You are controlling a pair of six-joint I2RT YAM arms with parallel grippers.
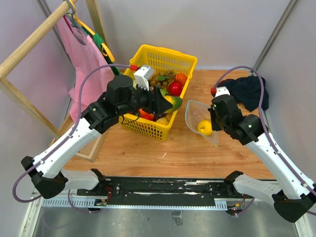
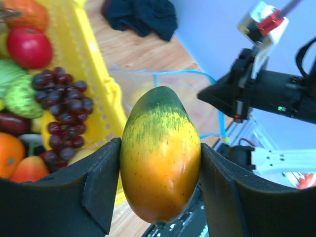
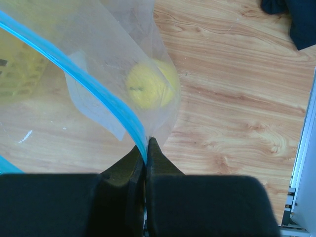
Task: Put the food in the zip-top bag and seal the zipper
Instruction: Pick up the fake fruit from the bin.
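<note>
Meanwhile, the left gripper [image 2: 160, 177] was clamped on a green-and-orange mango [image 2: 159, 148], one pad pressed against each flank, the fruit's stem end pointing down in the wrist view. From above, the mango hung over the 4 o'clock rim of the yellow basket [image 1: 163, 52], just beside the open mouth of the clear bag [image 1: 195, 114]. Purple grapes [image 2: 66, 106], a red fruit [image 2: 28, 45] and other orange and green pieces lay in the basket. The bag sat at 3 o'clock of the basket on the wooden table [image 1: 163, 153], with a yellow apple inside near its 5 o'clock end. The right gripper [image 3: 146, 150] had its fingers pressed together on the bag's edge, pinching the blue zipper [image 3: 74, 73] where it ran down to them. A dark cloth [image 1: 249, 91] lay at 2 o'clock of the bag, apart from it
</note>
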